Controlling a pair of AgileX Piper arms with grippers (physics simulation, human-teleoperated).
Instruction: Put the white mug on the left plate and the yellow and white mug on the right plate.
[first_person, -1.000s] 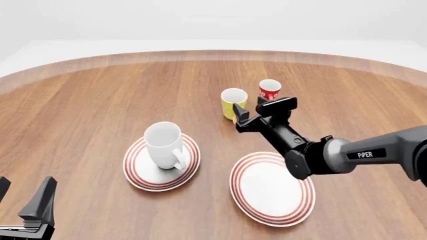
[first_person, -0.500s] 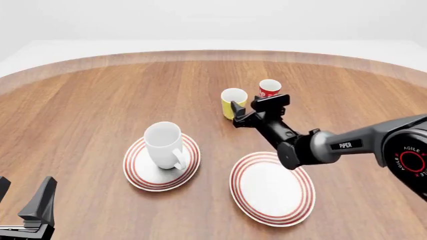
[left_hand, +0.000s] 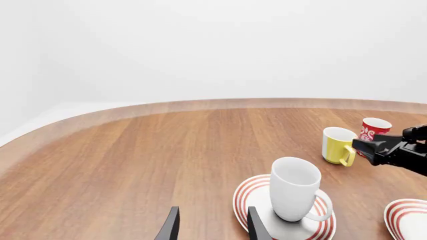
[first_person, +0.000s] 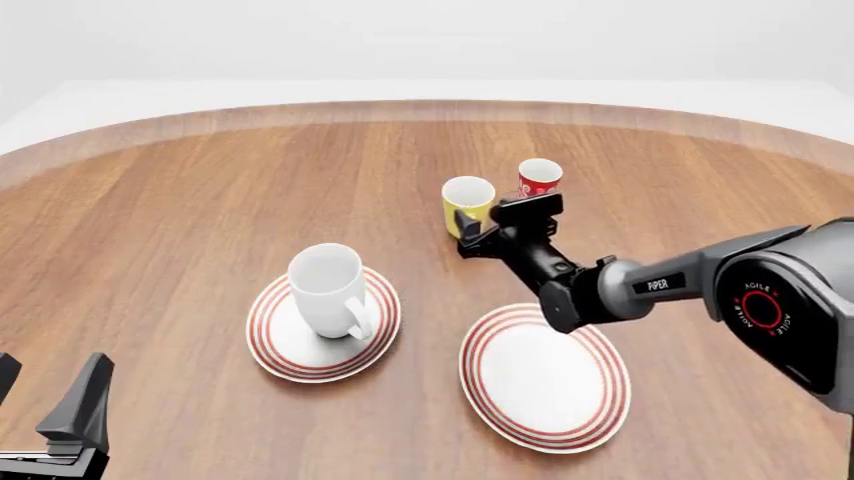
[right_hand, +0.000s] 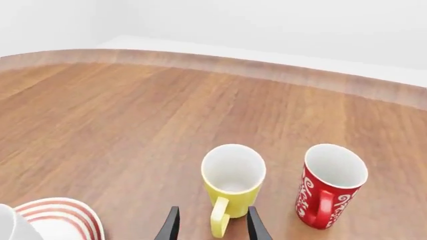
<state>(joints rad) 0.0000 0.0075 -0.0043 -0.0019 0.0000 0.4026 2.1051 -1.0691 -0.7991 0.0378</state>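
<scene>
Front view: right gripper (first_person: 470, 228) is out past the right plate (first_person: 545, 375), up against the near side of the yellow and white mug (first_person: 466, 205). Fingers are apart w/ the mug's yellow handle in the gap between them, not clamped; can't tell if either pad touches the handle. Mug stands upright on the bare table (first_person: 200, 200), just ahead of the gripper. Red cup (first_person: 539, 180) w/ white markings sits just beside the mug, ahead of the gripper and off to its right side, upright, apart from the fingers.

Right wrist view confirms: both fingertips (right_hand: 171, 226) straddle the handle of the yellow and white mug (right_hand: 232, 177), handle pointing back toward the gripper, white inside visible. Red cup (right_hand: 331, 183) near, its handle also toward the camera. Edge of the left plate (right_hand: 63, 216) shows at the frame corner.

White mug (first_person: 330, 290) stands upright on the left plate (first_person: 278, 345), well behind and to the left of the right gripper, handle toward the arms' side. Right plate lies in the open on the near side of the right gripper, nothing on it.

Left gripper (first_person: 54, 410) hangs low at the near table edge, fingers spread, holding nothing. In the left wrist view, left gripper (left_hand: 212, 225) points at bare table, with the white mug (left_hand: 293, 189) and left plate (left_hand: 250, 197) off to its right; yellow and white mug (left_hand: 337, 145) farther beyond.
</scene>
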